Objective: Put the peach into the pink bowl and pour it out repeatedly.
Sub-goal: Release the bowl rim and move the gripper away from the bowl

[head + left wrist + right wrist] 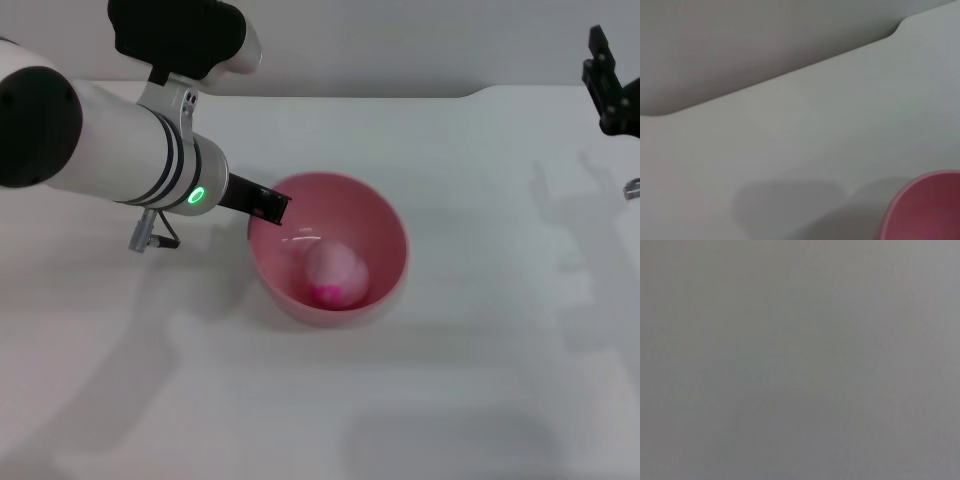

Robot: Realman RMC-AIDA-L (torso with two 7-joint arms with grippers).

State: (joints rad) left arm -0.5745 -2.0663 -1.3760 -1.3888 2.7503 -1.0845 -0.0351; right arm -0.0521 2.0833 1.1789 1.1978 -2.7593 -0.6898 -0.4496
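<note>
The pink bowl [375,225] stands in the middle of the white table. The peach [336,272], pale pink with a magenta blotch, lies inside it on the bottom. My left gripper [270,206] reaches in from the left, and its black fingers are closed over the bowl's left rim. Part of the bowl's rim also shows in the left wrist view [925,210]. My right gripper [610,95] is moving high at the far right edge, well away from the bowl. The right wrist view shows only a plain grey surface.
The white table [480,380] spreads around the bowl, with its back edge [400,95] against a grey wall. A small metal part [632,188] shows at the right edge.
</note>
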